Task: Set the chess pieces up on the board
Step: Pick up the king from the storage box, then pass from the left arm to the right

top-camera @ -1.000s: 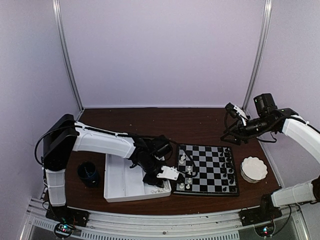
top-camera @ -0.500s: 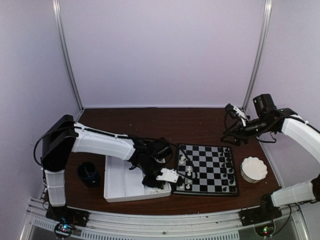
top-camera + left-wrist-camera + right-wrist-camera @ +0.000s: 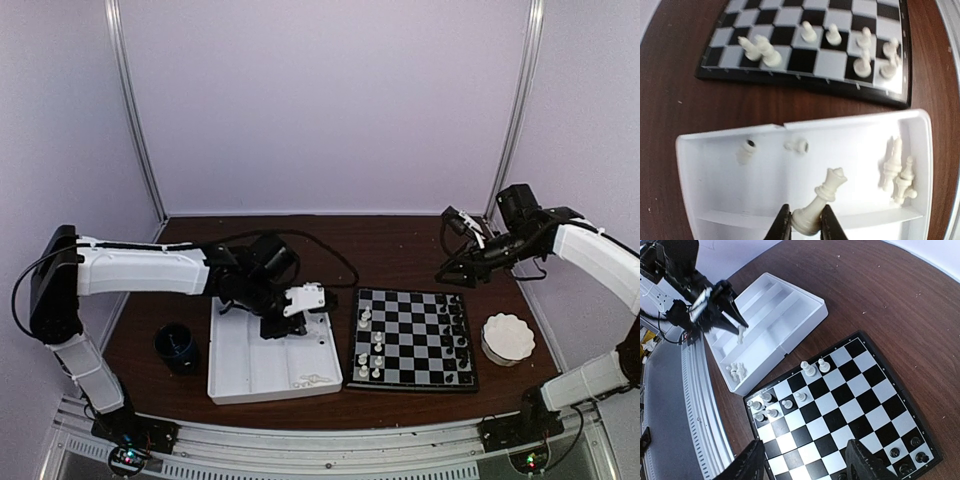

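Observation:
The board (image 3: 412, 338) lies right of centre; it also shows in the left wrist view (image 3: 815, 45) and the right wrist view (image 3: 840, 405). Several white chess pieces (image 3: 370, 340) stand on its left columns, and black ones (image 3: 458, 335) line its right edge. My left gripper (image 3: 277, 325) hangs over the white tray (image 3: 250, 372). It is shut on the base of a tilted white crowned piece (image 3: 820, 200), its jaws (image 3: 805, 222) pinching it. Loose white pieces (image 3: 897, 172) lie in the tray. My right gripper (image 3: 807, 465) is open and empty, high above the board's far right (image 3: 455, 270).
A dark blue cup (image 3: 177, 345) stands left of the tray. A white scalloped dish (image 3: 507, 337) sits right of the board. Two more white pieces (image 3: 797, 146) lie on their sides in the far part of the tray's right compartment. A metal rail (image 3: 695, 405) runs along the near table edge.
My left gripper has swung left and back, from the tray's near right corner by the board to over the tray's middle. My right arm has shifted slightly left.

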### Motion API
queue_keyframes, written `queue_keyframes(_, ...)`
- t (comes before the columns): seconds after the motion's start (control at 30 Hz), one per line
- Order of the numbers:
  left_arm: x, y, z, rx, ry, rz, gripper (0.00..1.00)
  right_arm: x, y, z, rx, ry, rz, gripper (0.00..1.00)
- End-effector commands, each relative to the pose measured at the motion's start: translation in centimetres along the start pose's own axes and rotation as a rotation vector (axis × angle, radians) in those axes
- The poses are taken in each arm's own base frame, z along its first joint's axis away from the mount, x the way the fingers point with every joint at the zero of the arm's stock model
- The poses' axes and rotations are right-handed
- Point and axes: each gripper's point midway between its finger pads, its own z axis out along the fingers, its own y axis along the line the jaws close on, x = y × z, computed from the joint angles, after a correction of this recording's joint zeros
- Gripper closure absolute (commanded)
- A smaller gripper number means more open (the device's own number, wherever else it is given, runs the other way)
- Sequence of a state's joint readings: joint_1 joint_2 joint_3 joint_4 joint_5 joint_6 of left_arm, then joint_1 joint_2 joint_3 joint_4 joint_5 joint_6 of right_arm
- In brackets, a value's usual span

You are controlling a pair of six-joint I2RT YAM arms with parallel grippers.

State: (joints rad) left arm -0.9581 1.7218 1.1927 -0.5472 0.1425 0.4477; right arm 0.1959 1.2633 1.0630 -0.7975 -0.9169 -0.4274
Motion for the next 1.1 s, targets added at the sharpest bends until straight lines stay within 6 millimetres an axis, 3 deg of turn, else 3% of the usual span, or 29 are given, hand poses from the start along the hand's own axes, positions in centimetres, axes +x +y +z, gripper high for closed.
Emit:
queue_keyframes(0.0,-6.0,2.1,-3.5,0.022,-0.327,-0.162,0.92,-3.2,0.9,0.3,-0.033,0.042,-0.045,0.42)
queue_keyframes(0.1,-7.8,2.8,-4.7,0.055,-0.458,-0.244,0.92,-4.6,1.8,1.9,-0.066,0.085,-0.055,0.42)
queue_keyframes(0.27,-10.2,3.0,-6.8,0.162,-0.657,-0.352,0.92,-7.0,5.7,5.3,-0.16,0.127,-0.11,0.43)
queue_keyframes(0.37,-10.6,3.6,-8.1,0.204,-0.746,-0.415,0.92,-8.7,8.1,6.6,-0.193,0.113,-0.135,0.43)
queue_keyframes(0.47,-10.9,4.2,-9.4,0.252,-0.829,-0.48,0.92,-8.7,9.6,8.4,-0.191,0.173,-0.196,0.42)
queue_keyframes(0.73,-11.7,4.1,-10.8,0.311,-0.916,-0.519,0.91,-9.1,10.3,11.1,-0.16,0.204,-0.226,0.39)
queue_keyframes(1.07,-12.1,3.7,-11.2,0.36,-0.935,-0.52,0.91,-10.1,11.1,12.0,-0.151,0.197,-0.24,0.47)
